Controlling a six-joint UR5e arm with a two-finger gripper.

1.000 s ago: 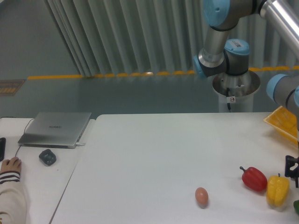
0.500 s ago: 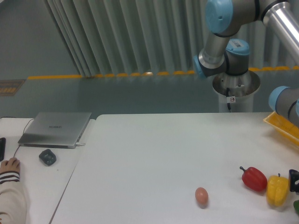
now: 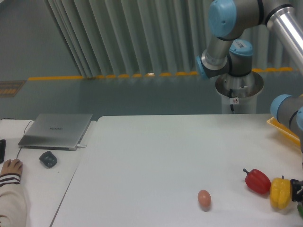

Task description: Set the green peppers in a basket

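Note:
Only a dark green sliver of the green pepper [image 3: 300, 210] shows, at the right edge of the white table, low in the camera view. Just above it, a small dark part of my gripper [image 3: 297, 188] pokes in at the frame edge, next to the yellow pepper. Its fingers are cut off, so whether they are open or shut is hidden. One corner of the bright yellow basket [image 3: 280, 126] shows at the right edge further back, partly behind my arm's blue-capped joint.
A yellow pepper [image 3: 280, 193] and a red pepper [image 3: 257, 181] lie just left of the gripper. An egg [image 3: 204, 198] sits nearer the middle. On the left side table are a laptop [image 3: 57, 130], a mouse [image 3: 48, 159] and a person's hand [image 3: 10, 166].
The dark gripper part has dropped lower along the right edge, from beside the red pepper's height down to just over the green pepper. The peppers and egg have not moved.

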